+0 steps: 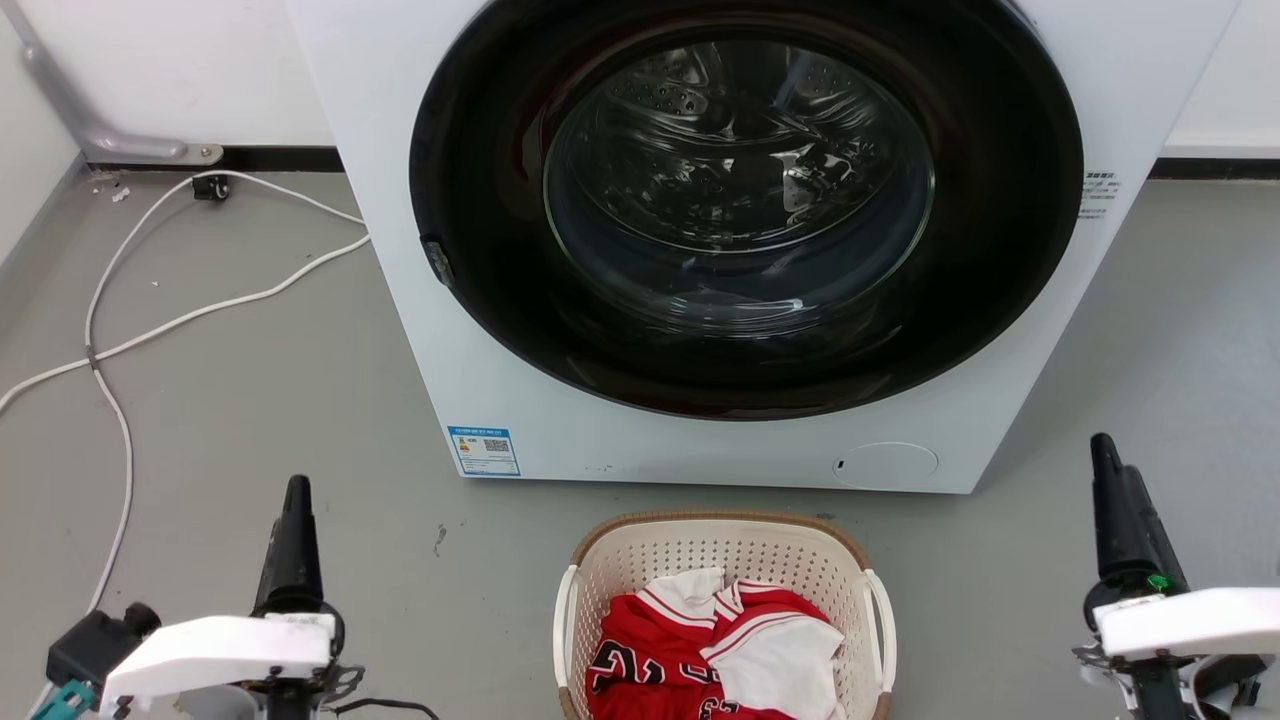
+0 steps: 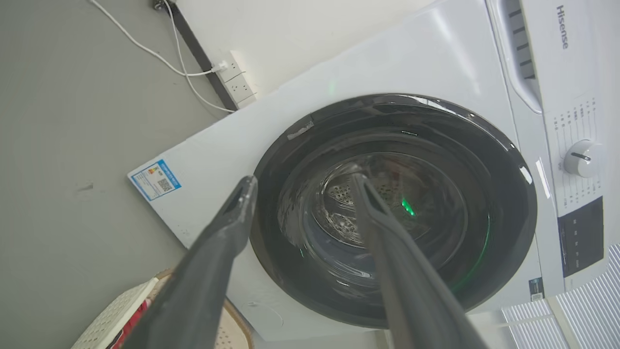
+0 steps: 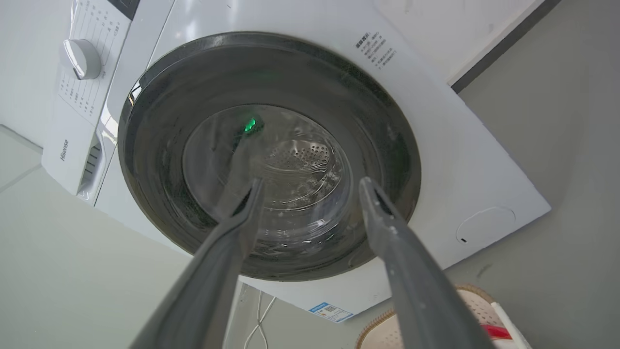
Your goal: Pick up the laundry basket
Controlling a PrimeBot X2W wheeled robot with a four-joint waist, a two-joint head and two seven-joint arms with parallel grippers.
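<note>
Cream perforated plastic, brown woven-look rim, white side handles: the laundry basket (image 1: pixel 720 552).

**Head view.**
- The basket is at bottom centre of the frame. It stands on the grey floor (image 1: pixel 250 420), just before the white washing machine (image 1: pixel 400 250) and apart from it.
- Contents: a red jersey (image 1: pixel 650 640) with white trim, and some white cloth. The load lies well below the rim.
- One handle shows on each long side, left and right in the frame. I judge this suits a two-sided lift, one pincer to each handle.
- My left pincer (image 1: pixel 297 495) is at lower left and my right pincer (image 1: pixel 1112 470) at lower right. Each is well apart from the basket and flanks it, with fingers pointing up the frame. Seen edge-on here, their gape cannot be read.
- A white cable (image 1: pixel 200 315) trails over the floor at left, away from the work.

**Left wrist view.**
- My fingers (image 2: pixel 213 252) stand spread wide with nothing between them.
- They aim at the machine's dark round door, not at the basket.
- A corner of the basket shows at the lower left of the frame, behind the left finger.

**Right wrist view.**
- The fingers (image 3: pixel 411 271) are likewise wide apart and empty, and they too point at the door.
- The basket's rim and cream wall show at the lower right of the frame, behind the right finger.

**Status, as I judge it.** The approach has not begun. Both pincers need to come down and inward to reach the handles.
</note>
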